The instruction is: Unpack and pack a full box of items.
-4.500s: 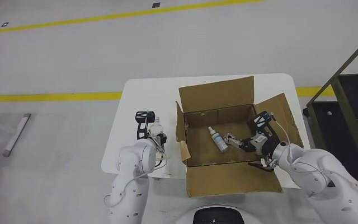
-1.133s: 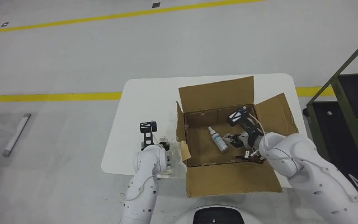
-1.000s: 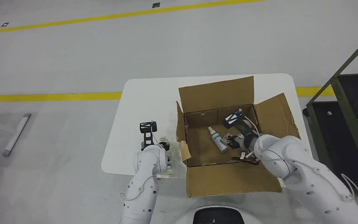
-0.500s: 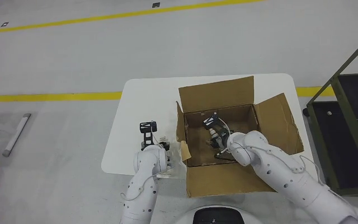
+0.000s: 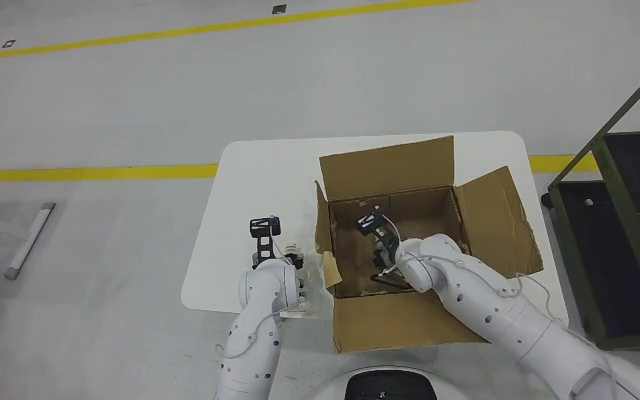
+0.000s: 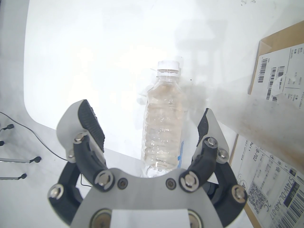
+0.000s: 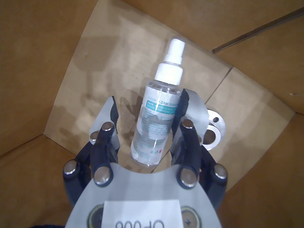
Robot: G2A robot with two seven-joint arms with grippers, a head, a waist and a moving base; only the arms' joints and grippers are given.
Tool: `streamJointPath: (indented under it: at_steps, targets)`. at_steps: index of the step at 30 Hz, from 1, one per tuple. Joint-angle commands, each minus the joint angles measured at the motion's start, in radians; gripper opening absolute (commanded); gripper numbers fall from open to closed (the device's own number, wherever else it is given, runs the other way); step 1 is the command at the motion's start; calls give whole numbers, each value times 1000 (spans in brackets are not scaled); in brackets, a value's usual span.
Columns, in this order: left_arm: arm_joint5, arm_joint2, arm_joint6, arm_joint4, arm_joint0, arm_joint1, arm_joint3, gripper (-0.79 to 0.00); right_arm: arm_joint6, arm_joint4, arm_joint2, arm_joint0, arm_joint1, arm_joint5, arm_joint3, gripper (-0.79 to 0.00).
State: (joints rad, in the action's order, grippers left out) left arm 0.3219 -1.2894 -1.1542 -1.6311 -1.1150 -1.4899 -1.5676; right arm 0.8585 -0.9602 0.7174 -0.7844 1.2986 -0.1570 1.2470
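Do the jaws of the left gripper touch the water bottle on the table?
Apart. The left wrist view shows the left gripper open, jaws either side of the water bottle, with table visible between each and it.

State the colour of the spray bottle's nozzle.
The nozzle is white; the right wrist view shows it best.

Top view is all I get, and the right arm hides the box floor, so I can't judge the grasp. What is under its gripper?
Observer: A spray bottle lies on the floor of the box, between the open fingers of the right gripper.
Operator: Anything else down there?
Observer: A round metal part with holes lies on the floor just beside that gripper.
Operator: And the other arm?
Observer: The left gripper is open, with a clear water bottle on the table between its fingers.
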Motion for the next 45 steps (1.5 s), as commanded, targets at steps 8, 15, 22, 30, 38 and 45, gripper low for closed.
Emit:
streamJointPath:
  at_steps: [8, 15, 22, 30, 38, 45]
  targets:
    - [0, 0, 0, 0, 0, 0, 0, 0, 2, -6, 2, 6, 18, -11, -27, -785]
    - [0, 0, 0, 0, 0, 0, 0, 0, -8, -4, 73, -22, 8, -37, 68, -785]
    - [0, 0, 0, 0, 0, 0, 0, 0, 66, -62, 251, -154, -46, -53, 387, -785]
    - [0, 0, 0, 0, 0, 0, 0, 0, 45, -8, 613, -385, -99, -89, 817, -785]
    - [0, 0, 0, 0, 0, 0, 0, 0, 129, -168, 1002, -588, -132, -113, 1028, -785]
    - [0, 0, 0, 0, 0, 0, 0, 0, 230, -180, 1204, -833, -133, -86, 1053, -785]
